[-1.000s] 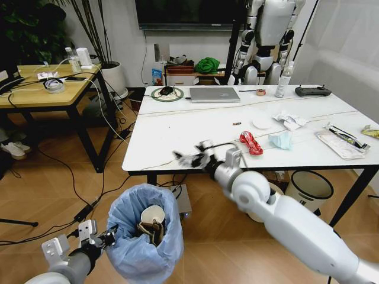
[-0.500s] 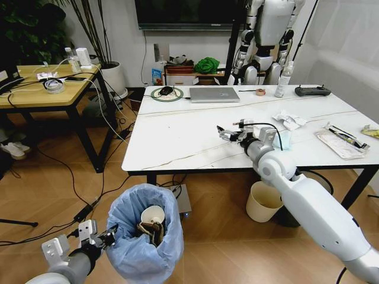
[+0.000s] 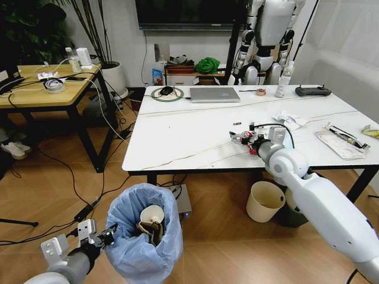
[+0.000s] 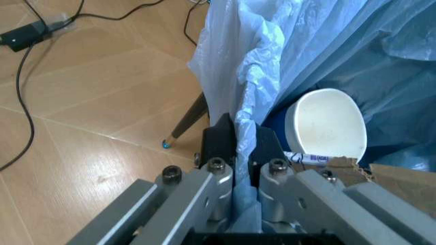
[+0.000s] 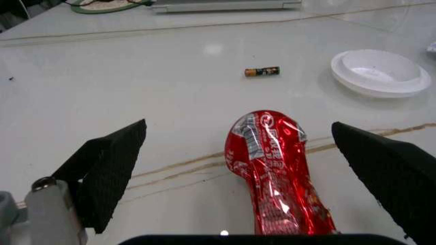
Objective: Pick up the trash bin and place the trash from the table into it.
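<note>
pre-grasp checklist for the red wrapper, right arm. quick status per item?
1. Right gripper open: ok, fingers spread wide.
2. Red wrapper between the fingers: ok, it lies in the gap, nearer the right-hand finger.
3. Fingers low enough to close: cannot tell.
4. Nothing else in the closing path: ok, the battery and white lid lie farther off on the table.
5. Left gripper holds the trash bin: ok, shut on the bag rim.
6. Bin has room: ok, paper cup and cardboard sit below the rim.
</note>
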